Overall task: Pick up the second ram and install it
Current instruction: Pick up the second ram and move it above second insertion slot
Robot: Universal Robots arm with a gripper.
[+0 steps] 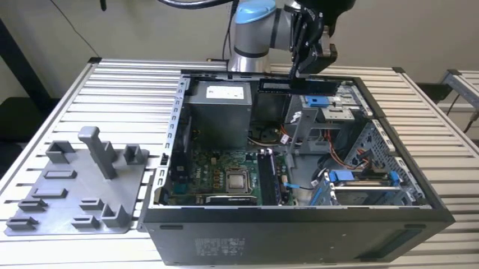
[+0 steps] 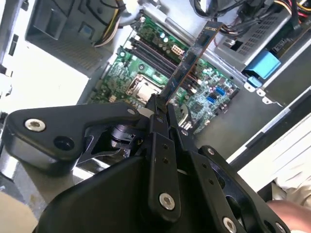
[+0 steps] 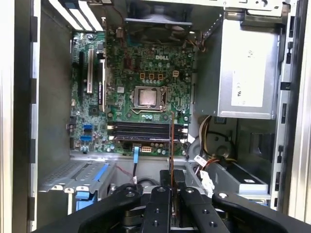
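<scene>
In the exterior view the gripper point(image 1: 304, 74) hangs over the far end of the open computer case point(image 1: 299, 235). Its jaws are closed narrow on the second ram point(image 1: 299, 85). The stick lies level just under the fingers, with its long axis running from the exterior view's left to its right. The memory slots point(image 1: 270, 176) are well below the jaws and toward the near end of the case. They run near to far, so the stick appears to sit crosswise to them. One grey fixture tray point(image 1: 75, 185) rests on the table beside the case, well apart from the jaws.

In the second wrist view the gripper point(image 2: 164, 103) pinches the second ram point(image 2: 189, 63) by its flat faces. The board reaches straight out past the fingertips, over the motherboard point(image 2: 204, 92) far beneath. One CPU socket point(image 2: 138, 87) lies below the jaws, off to one side of the stick.

In the first wrist view the second ram point(image 3: 171, 145) shows edge-on as a thin line leaving the gripper point(image 3: 171, 177). That line crosses the memory slots point(image 3: 146, 131) at a right angle. The slots look like four, though the dark rows run together and I cannot tell whether one is already filled. Beyond them there is one CPU socket point(image 3: 148, 97), and one power supply point(image 3: 243, 73) sits off to the side. There is one stick in the jaws.
</scene>
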